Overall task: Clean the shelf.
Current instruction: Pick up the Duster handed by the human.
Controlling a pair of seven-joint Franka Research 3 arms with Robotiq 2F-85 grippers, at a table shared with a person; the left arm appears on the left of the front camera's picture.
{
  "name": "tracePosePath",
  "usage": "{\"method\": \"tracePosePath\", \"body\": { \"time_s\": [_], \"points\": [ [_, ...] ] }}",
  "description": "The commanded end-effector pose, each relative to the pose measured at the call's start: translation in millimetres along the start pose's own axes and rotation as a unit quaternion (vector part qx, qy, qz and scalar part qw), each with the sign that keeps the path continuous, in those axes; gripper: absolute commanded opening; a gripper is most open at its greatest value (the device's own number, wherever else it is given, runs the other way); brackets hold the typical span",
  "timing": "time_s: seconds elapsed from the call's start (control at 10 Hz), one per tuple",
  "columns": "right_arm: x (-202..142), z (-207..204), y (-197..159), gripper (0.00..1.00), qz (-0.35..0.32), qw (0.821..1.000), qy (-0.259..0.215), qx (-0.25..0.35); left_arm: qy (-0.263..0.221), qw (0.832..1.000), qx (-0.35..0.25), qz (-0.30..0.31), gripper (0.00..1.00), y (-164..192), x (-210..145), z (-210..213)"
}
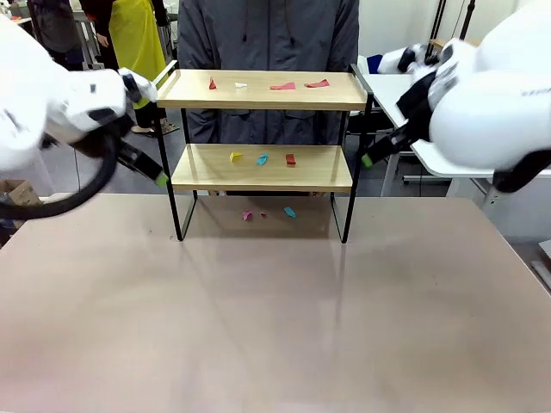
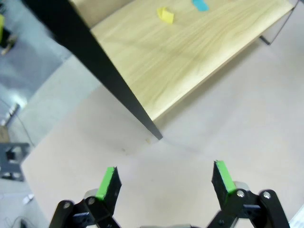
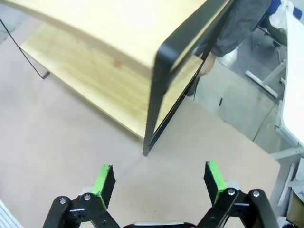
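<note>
The shelf (image 1: 263, 168) stands at the far middle of the table, two light wooden boards in a thin black frame. Red, white and pink scraps (image 1: 282, 85) lie on its top board; yellow (image 1: 235, 157), cyan and red scraps lie on the lower one. More scraps (image 1: 289, 212) lie on the table under it. My left gripper (image 1: 157, 175) hangs open by the lower board's left end; the left wrist view shows its spread fingers (image 2: 165, 178) above the table near a black leg (image 2: 109, 85). Off the shelf's right side, my right gripper (image 1: 370, 159) (image 3: 158, 176) is open and holds nothing.
A person in a dark grey jacket (image 1: 267, 34) stands right behind the shelf, one hand (image 3: 205, 68) near its far right leg. A second white table (image 1: 405, 99) stands at the right. The pinkish table (image 1: 275, 310) spreads bare in front of the shelf.
</note>
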State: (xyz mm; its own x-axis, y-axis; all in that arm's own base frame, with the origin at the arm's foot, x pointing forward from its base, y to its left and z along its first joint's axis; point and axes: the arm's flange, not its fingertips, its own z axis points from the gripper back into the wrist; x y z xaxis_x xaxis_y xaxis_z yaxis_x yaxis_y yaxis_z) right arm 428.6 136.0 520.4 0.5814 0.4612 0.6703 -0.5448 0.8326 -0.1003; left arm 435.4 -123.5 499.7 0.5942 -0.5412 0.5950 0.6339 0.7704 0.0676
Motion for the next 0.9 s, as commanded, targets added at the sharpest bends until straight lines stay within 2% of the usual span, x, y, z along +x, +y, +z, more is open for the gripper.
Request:
{"method": "tracePosePath", "body": {
  "time_s": [0.0,0.1,0.3,0.4,0.5,0.8],
  "points": [
    [-10.9,23.3,-37.2,1.0,0.033,0.997,-0.028,0.06,-0.015,0.998,-0.061,-0.015,1.0,52.7,-3.5,22.5],
    [-16.9,32.3,-59.8,1.0,0.039,0.996,-0.039,0.064,-0.033,0.991,-0.115,-0.053,1.0,74.4,-6.6,30.0],
    [-45.3,39.3,-113.6,1.0,0.051,0.993,-0.066,0.082,-0.073,0.979,-0.157,-0.109,1.0,119.1,-28.7,31.5],
    [-62.6,38.0,-138.1,1.0,0.054,0.99,-0.082,0.098,-0.097,0.977,-0.158,-0.104,1.0,138.5,-43.3,27.4],
    [-80.9,34.9,-159.9,1.0,0.049,0.987,-0.099,0.118,-0.13,0.967,-0.189,-0.115,1.0,155.8,-59.3,21.0],
    [-128.5,16.9,-204.9,1.0,0.03,0.978,-0.14,0.149,-0.176,0.957,-0.2,-0.113,1.0,188.9,-103.9,0.3]
  ]
}}
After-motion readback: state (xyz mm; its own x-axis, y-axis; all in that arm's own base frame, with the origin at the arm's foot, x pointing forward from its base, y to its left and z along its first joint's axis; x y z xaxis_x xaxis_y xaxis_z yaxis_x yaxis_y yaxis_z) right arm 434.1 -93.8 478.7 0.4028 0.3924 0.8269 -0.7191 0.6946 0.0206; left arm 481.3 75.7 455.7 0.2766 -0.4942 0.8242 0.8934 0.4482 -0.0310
